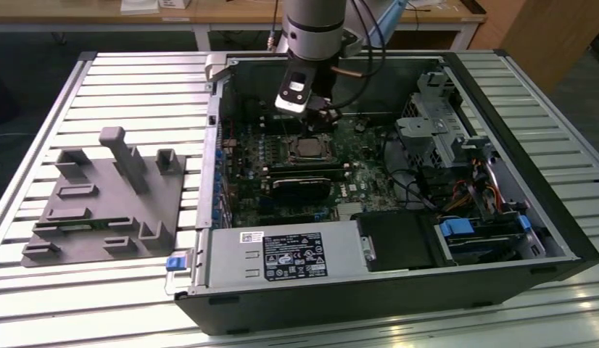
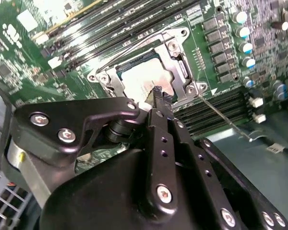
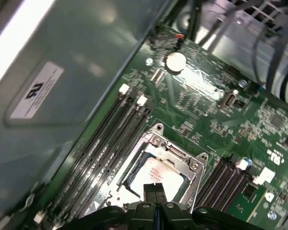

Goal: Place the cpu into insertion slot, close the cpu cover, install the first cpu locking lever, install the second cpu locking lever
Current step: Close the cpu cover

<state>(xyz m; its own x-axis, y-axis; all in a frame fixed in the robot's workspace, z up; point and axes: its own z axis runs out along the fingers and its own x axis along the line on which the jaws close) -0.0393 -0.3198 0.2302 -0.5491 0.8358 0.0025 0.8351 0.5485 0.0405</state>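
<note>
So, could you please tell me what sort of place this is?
Probably a robotics lab bench: an open black desktop computer case lies on a ribbed aluminium table, beside a grey moulded fixture, with wooden desks behind.

The exterior view looks steeply down from some way off at the open case (image 1: 377, 308) on the slatted tabletop (image 1: 135, 80), with the arm (image 1: 317, 29) entering from the far side. Both wrist views ride close above the board (image 3: 221, 120), looking down past the pincer (image 2: 158, 93) (image 3: 155, 189) from different sides. They share the cpu (image 2: 144, 76) (image 3: 158, 173).
</note>
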